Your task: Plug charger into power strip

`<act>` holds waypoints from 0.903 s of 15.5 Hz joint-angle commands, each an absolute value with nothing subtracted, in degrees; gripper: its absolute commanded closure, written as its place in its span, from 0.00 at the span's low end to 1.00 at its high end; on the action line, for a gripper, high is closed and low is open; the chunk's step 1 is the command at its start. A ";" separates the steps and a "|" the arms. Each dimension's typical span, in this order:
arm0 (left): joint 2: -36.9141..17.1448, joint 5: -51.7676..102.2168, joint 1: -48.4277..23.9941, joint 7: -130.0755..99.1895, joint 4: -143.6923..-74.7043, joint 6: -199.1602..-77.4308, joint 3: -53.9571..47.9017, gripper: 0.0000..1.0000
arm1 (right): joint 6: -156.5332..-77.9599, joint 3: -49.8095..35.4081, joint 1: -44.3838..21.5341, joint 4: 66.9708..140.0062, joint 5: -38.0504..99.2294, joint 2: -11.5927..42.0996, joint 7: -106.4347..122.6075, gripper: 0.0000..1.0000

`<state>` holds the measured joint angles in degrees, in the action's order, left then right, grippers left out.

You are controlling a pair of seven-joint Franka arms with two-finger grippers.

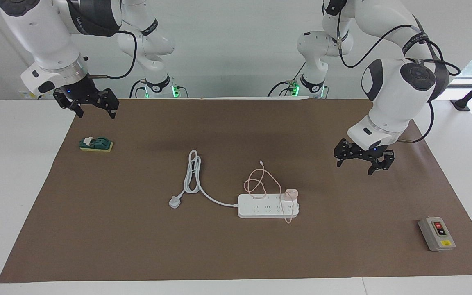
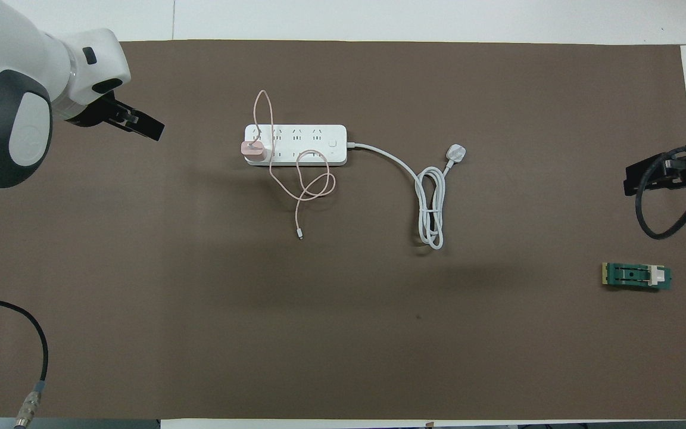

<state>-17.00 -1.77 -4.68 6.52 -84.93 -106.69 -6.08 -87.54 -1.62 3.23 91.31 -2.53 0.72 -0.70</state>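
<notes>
The white power strip [image 1: 266, 207] [image 2: 307, 137] lies flat in the middle of the brown mat. The small pink charger [image 1: 291, 192] [image 2: 253, 150] sits on the strip's end toward the left arm's end of the table, on the row nearer the robots. Its thin pink cable [image 1: 256, 182] [image 2: 313, 185] loops over the strip and onto the mat. My left gripper [image 1: 363, 162] [image 2: 140, 122] is open and empty, up over bare mat beside that end of the strip. My right gripper [image 1: 92, 106] [image 2: 646, 176] is open and empty, waiting over the mat's edge.
The strip's thick white cord coils on the mat and ends in a white three-pin plug [image 1: 174, 202] [image 2: 457, 153]. A green and yellow block [image 1: 96, 144] [image 2: 636, 276] lies under the right gripper. A grey box with red and black buttons [image 1: 436, 233] sits at the left arm's end.
</notes>
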 commanded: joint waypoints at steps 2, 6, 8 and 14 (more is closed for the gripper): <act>-14.77 -0.97 -3.16 -3.22 -87.10 -105.82 -5.89 0.00 | -87.98 -2.11 3.87 92.46 -2.72 -0.35 -1.23 0.00; -14.59 -1.05 -0.35 -5.80 -87.80 -106.35 -5.89 0.00 | -87.98 -2.11 3.78 92.46 -2.72 -0.35 -1.23 0.00; -13.45 -1.05 -0.18 -5.71 -89.81 -105.73 -5.80 0.00 | -87.98 -2.11 3.87 92.46 -2.72 -0.35 -1.23 0.00; -11.96 -1.05 -0.27 -6.15 -91.76 -104.33 -5.89 0.00 | -87.98 -2.11 3.78 92.46 -2.72 -0.35 -1.23 0.00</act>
<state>-14.41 -1.73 -0.52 -5.43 -89.55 -105.58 -6.25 -87.54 -1.62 3.23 91.31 -2.53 0.71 -0.70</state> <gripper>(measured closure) 0.000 0.000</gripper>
